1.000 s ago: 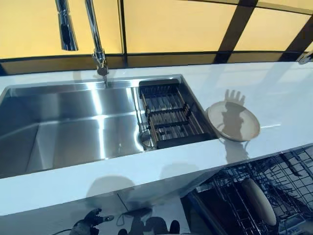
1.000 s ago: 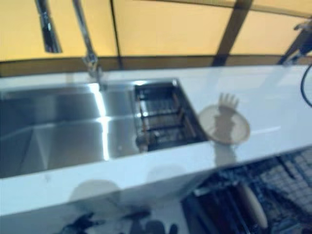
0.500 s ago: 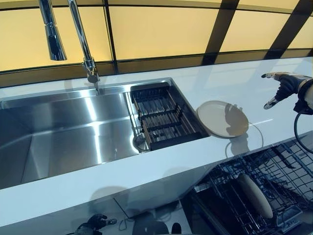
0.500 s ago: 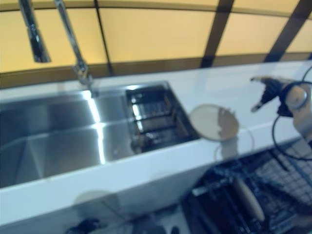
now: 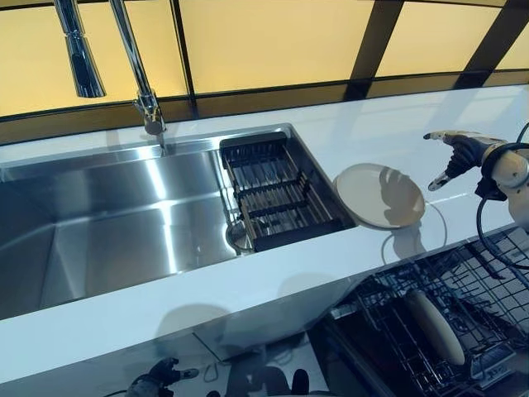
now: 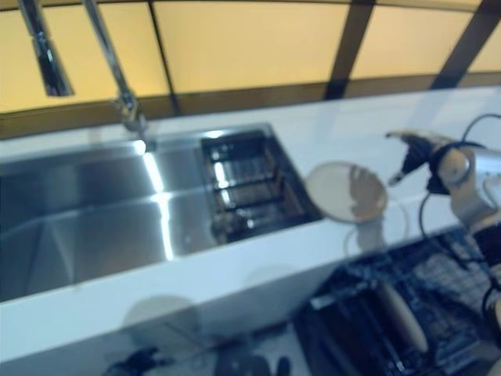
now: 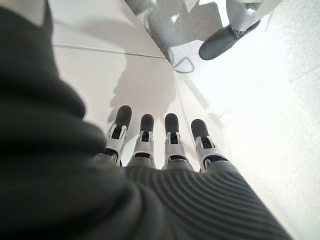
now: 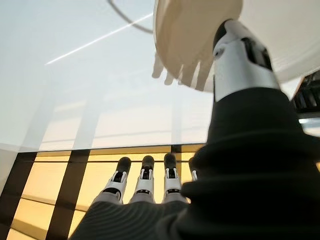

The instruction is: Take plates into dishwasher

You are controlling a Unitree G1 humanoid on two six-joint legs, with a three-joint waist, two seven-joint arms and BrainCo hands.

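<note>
A round beige plate (image 5: pixel 379 195) lay flat on the white counter (image 5: pixel 248 281), face up, just right of the sink (image 5: pixel 116 215) and close beside the dark dish rack (image 5: pixel 281 194) that sat in the sink's right end. Being round and flat, it had no long axis to speak of; its rim stood clear of the counter's front edge.

The right hand (image 5: pixel 459 154) hovered above the counter to the right of the plate, apart from it and holding nothing. Its fingers (image 8: pixel 143 177) were straight and spread, with the thumb (image 8: pixel 240 55) held away from them; in its own wrist view the thumb lay across the sight of the plate without gripping it. The hand's shadow fell on the plate's right half.

Below the counter's edge the dishwasher rack (image 5: pixel 463 314) stood pulled out, and a second plate (image 5: pixel 434 327) of the same pale colour stood on edge among its wires, its long line running from the counter toward the near right.

The left hand (image 5: pixel 157 379) hung low beneath the counter, near the floor, with its fingers (image 7: pixel 171 135) straight and side by side and nothing in them. A tall tap (image 5: pixel 136 66) rose behind the sink.
</note>
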